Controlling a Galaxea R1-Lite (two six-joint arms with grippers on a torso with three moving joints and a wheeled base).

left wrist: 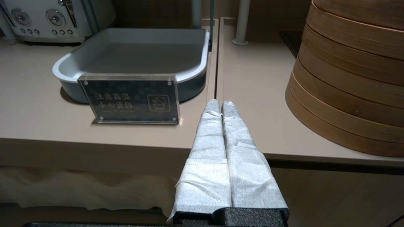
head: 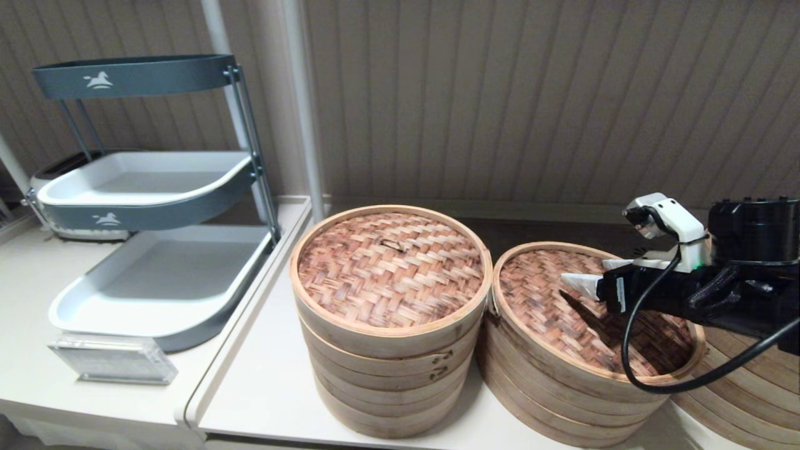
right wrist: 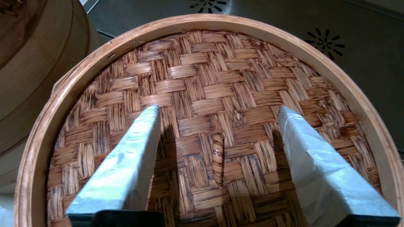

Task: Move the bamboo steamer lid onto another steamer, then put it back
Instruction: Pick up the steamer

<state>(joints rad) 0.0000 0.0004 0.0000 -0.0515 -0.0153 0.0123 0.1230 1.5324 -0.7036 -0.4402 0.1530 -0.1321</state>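
The bamboo steamer lid [head: 544, 300], reddish-brown woven with a pale rim, lies on a steamer stack right of centre. My right gripper [head: 590, 273] hovers just over its middle, open. In the right wrist view the gripper [right wrist: 218, 108] straddles the small loop handle [right wrist: 217, 157], with both white-wrapped fingers [right wrist: 126, 167] apart from it and close above the weave [right wrist: 202, 72]. Part of another steamer [head: 759, 375] shows at the far right under the arm; its inside is hidden. My left gripper [left wrist: 219, 102] is shut on nothing, parked low in front of the table edge.
A taller steamer stack with a woven lid [head: 387, 281] touches the lidded one on its left. Further left stand a grey tiered tray rack [head: 156, 187], an acrylic warning sign [head: 112, 359] and a toaster [left wrist: 60, 19]. A white post [head: 306, 106] rises behind.
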